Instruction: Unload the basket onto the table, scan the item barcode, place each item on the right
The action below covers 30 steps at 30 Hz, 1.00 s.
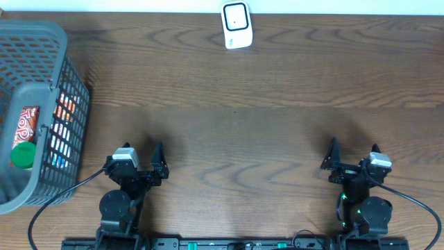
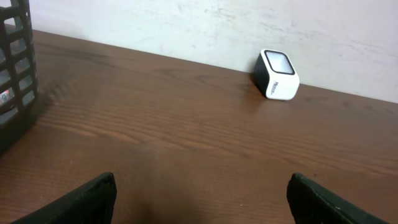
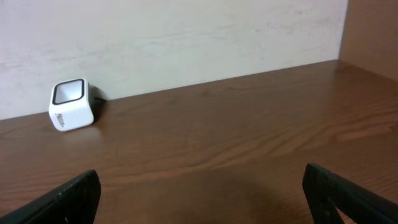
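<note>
The things to scan lie in the grey basket at the left edge of the table. A red packet and something with a green cap show at its open top, but no barcode can be read from here. The white scanner stands well apart from them, at the far edge by the wall, its dark window tilted upward. The left gripper and the right gripper both have their fingers spread wide and hold nothing, so I judge the picking is not yet begun. The left one is nearer the basket. It should reach in from above, take one item by its sides, leave the label uncovered and turn it toward the window. The table is dark brown wood with clear grain; the wall is pale and a little scuffed.
</note>
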Motion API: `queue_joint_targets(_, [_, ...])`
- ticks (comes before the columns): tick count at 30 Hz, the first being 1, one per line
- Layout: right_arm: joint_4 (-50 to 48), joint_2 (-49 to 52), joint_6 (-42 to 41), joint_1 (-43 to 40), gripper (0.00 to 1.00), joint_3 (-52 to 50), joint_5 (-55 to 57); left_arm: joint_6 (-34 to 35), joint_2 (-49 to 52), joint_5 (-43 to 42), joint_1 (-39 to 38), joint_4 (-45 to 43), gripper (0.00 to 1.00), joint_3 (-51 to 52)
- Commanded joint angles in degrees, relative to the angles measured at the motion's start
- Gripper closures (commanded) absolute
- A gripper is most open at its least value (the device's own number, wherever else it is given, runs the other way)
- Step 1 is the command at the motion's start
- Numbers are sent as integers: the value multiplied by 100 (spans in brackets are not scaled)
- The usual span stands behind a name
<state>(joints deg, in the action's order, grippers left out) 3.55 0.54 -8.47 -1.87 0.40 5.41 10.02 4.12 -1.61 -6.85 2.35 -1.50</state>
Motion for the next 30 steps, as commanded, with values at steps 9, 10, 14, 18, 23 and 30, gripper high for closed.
queue_joint_targets(9, [9,-4,61,-17,1,-9,70,-111,-2,-50,13,166,12,118])
queue_joint_targets(10, [9,-4,61,-17,1,-9,70,-111,-2,-50,13,166,12,118])
queue_joint_targets(14, [9,-4,63,-17,1,-9,68,-111,-2,-50,13,166,12,118])
queue_joint_targets(18, [9,-4,63,-17,1,-9,70,-111,-2,-50,13,164,12,118])
queue_joint_targets(23, [9,-4,63,-17,1,-9,70,-111,-4,-48,13,125,12,118])
queue_joint_targets(30, [9,-4,63,-17,1,-9,68,-120,-2,-223,13,101,12,114])
